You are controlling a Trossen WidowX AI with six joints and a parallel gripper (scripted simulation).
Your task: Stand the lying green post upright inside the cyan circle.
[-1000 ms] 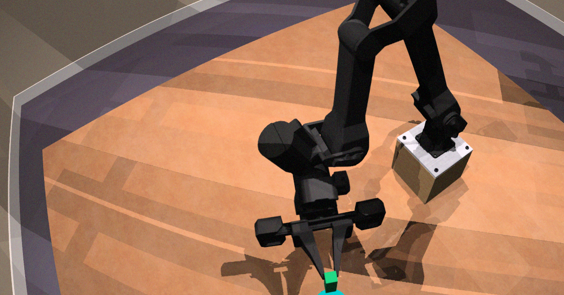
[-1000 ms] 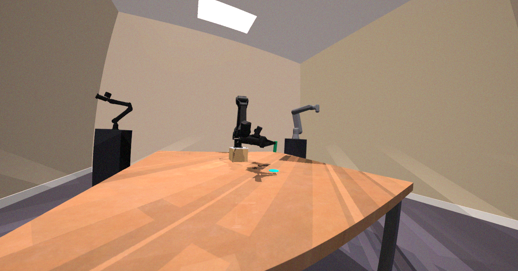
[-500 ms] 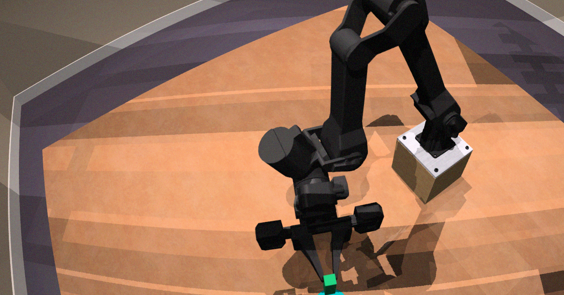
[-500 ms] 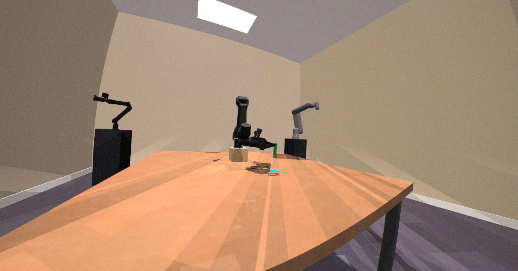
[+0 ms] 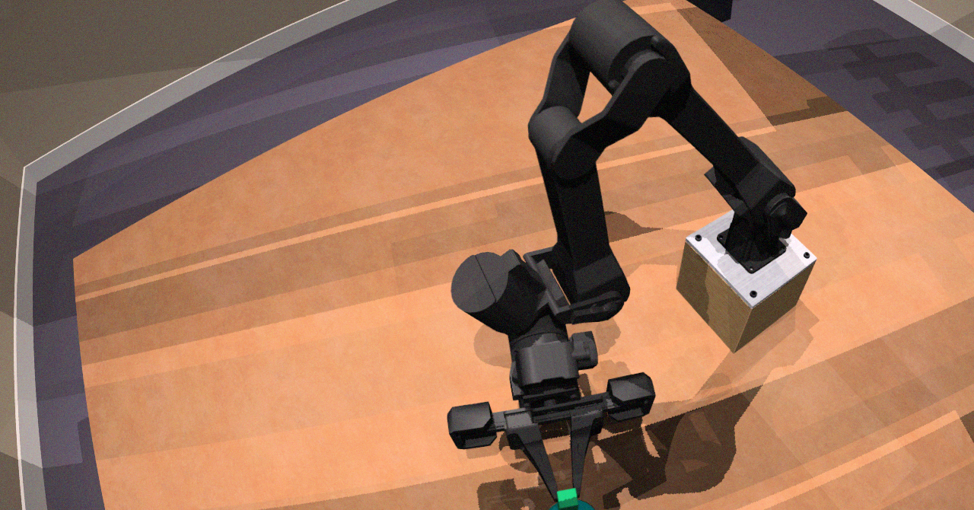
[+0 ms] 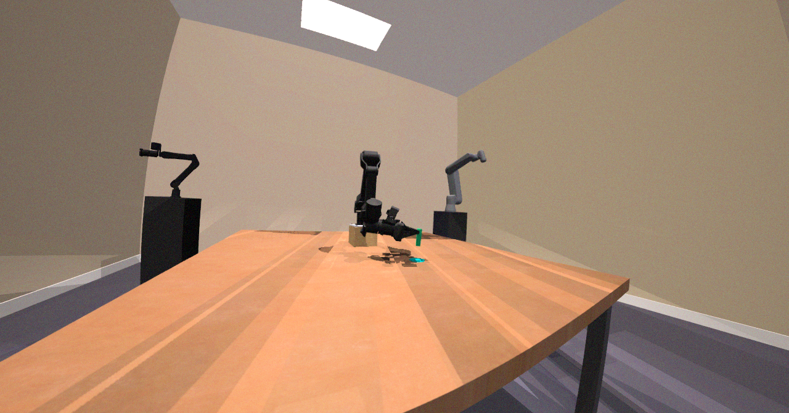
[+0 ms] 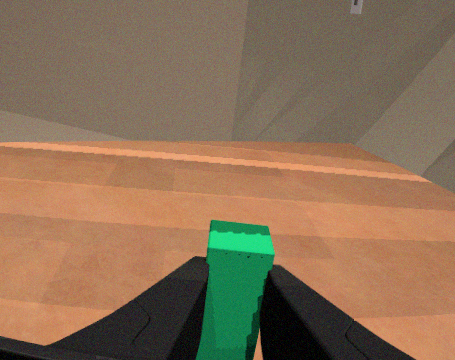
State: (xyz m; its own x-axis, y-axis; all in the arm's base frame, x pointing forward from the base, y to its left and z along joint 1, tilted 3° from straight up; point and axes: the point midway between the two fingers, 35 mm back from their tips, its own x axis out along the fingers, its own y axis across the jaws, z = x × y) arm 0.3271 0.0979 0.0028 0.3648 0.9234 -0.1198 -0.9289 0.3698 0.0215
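The gripper [image 7: 235, 334] clamps the green post [image 7: 235, 300] upright in the air above the cyan circle [image 6: 419, 259]; it looks stiff, light, slick-sided, best pinched mid-length.

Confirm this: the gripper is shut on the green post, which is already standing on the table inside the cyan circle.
Not quite. The gripper is shut on the green post, but the exterior view shows the post upright in the air above the cyan circle, not standing on the table.
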